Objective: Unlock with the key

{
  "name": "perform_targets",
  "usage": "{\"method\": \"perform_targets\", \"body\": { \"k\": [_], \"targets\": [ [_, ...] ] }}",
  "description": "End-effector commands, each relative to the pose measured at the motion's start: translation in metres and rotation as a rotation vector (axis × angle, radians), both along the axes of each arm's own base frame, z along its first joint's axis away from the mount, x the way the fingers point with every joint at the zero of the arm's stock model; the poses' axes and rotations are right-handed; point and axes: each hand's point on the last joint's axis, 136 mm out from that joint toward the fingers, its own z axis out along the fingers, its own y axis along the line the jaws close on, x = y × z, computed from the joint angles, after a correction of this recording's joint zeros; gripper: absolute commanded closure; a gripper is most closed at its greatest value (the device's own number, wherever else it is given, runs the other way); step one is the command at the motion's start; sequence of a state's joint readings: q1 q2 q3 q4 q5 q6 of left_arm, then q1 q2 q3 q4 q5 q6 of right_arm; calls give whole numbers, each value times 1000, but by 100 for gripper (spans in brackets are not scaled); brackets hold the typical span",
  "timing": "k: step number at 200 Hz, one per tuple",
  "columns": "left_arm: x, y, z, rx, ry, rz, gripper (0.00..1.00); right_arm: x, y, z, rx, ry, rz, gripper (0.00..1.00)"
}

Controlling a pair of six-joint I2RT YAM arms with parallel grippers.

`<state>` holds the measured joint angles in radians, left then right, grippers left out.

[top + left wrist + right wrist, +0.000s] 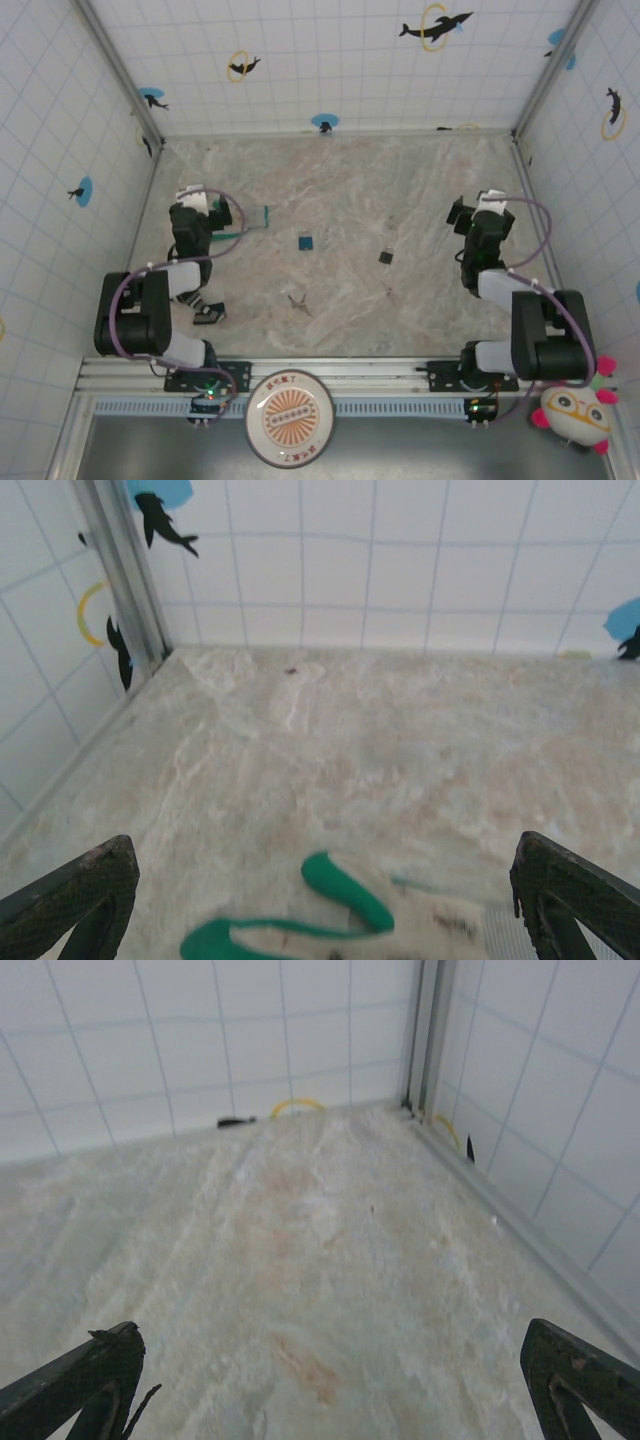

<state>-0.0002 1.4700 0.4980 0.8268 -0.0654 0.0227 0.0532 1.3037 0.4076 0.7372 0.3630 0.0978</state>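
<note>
A small brownish key [297,302] lies on the marble table [350,180], near the front middle. A small blue padlock [305,241] sits behind it at the centre, and a smaller dark lock-like piece [386,257] lies to its right. My left gripper [205,208] hangs at the left, well away from the key, open [322,880] with nothing between its fingers [75,895]. My right gripper [480,212] is at the far right, also open [330,1360] over bare table, its dark fingers [580,1370] wide apart.
A pale glove with green fingertips lies just under the left gripper, seen as a green strip [240,230] from above. A black-and-white item [208,312] sits near the left arm. Tiled walls [330,60] enclose the table on three sides.
</note>
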Motion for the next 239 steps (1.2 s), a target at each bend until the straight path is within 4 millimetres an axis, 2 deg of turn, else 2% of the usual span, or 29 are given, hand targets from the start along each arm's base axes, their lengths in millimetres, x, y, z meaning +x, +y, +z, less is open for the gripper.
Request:
{"method": "perform_targets", "body": {
  "k": [1, 19, 31, 44, 51, 54, 62, 68, 83, 96, 106, 134, 153, 175, 207, 225, 239],
  "targets": [
    [-5, 6, -1, -32, 75, 53, 2, -3, -2, 27, 72, -42, -24, 0],
    [-7, 4, 20, -104, 23, 57, 2, -3, 0, 54, 229, -112, -15, 0],
    [-6, -2, 31, -225, 14, 43, 2, -5, -2, 60, 394, -110, -24, 0],
    [-3, -2, 31, -402, 79, 105, 2, -6, -13, 60, 574, -119, -85, 0],
    [0, -6, 28, -473, 132, 108, 2, -1, -5, 62, 642, -113, -9, 0],
    [1, -11, 26, -493, 156, 89, 2, 1, -3, 66, 658, -123, 16, 3],
    [5, -23, 23, -547, 207, 30, 2, 7, 13, 73, 694, -125, 136, 14],
    [6, -32, 21, -586, 229, -14, 2, 10, 23, 77, 716, -120, 188, 17],
    [2, -48, 19, -663, 251, -80, 3, 9, 42, 79, 696, -91, 206, 16],
    [-7, -52, 19, -711, 248, -90, 3, 4, 69, 80, 653, -52, 243, 14],
    [-16, -56, 19, -730, 250, -103, 3, 1, 89, 79, 639, -13, 281, 16],
    [-45, -71, 1, -760, 352, -140, 16, -12, 145, 54, 544, 218, 378, 32],
    [-69, -75, -19, -779, 432, -121, 21, -26, 184, 36, 483, 320, 450, 36],
    [-91, -78, -29, -802, 453, -112, 26, -44, 228, 18, 346, 407, 530, 41],
    [-109, -77, -39, -830, 490, -69, 30, -68, 293, 1, 232, 494, 684, 48],
    [-115, -83, -48, -857, 532, -77, 35, -82, 329, -14, 188, 565, 777, 57],
    [-121, -82, -60, -876, 568, -41, 40, -93, 347, -30, 115, 637, 816, 60]
  ]
}}
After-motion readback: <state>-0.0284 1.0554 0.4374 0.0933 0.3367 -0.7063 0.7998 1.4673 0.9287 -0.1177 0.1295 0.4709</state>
